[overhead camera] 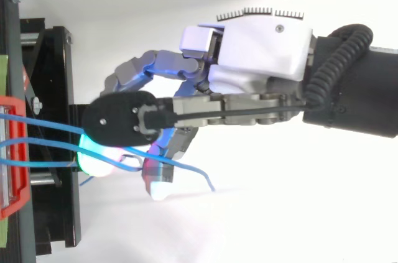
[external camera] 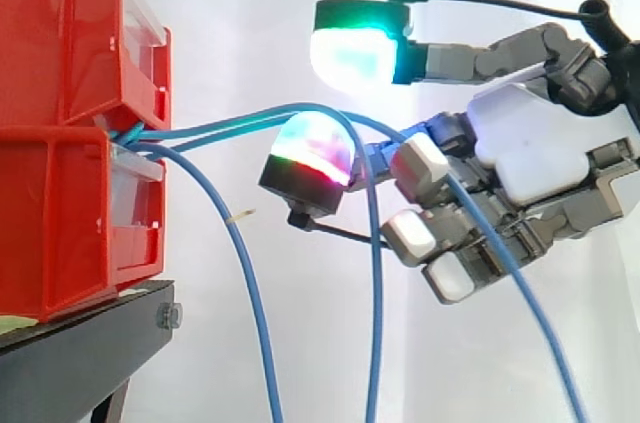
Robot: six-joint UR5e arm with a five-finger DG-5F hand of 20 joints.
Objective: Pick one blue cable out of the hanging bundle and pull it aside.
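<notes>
On the black stand [external camera: 80, 353], at the left of the side view, two red bins [external camera: 60, 223] sit stacked one on the other. Three blue strands leave the gap between the bins. Two hanging cables [external camera: 255, 323] drop down free, one just beside the stand and one further right. One blue cable [external camera: 520, 293] runs right into the hand [external camera: 530, 153] and falls away below it. The hand's lower fingers are curled round this cable, and one finger is extended above it.

Top view: the hand [overhead camera: 261, 45] reaches in from the right toward the stand [overhead camera: 62, 213]. Three blue strands cross from the bins' red edge [overhead camera: 15, 188]. The blue cable [overhead camera: 186, 165] passes between the curled fingers, and its end lies free beyond them.
</notes>
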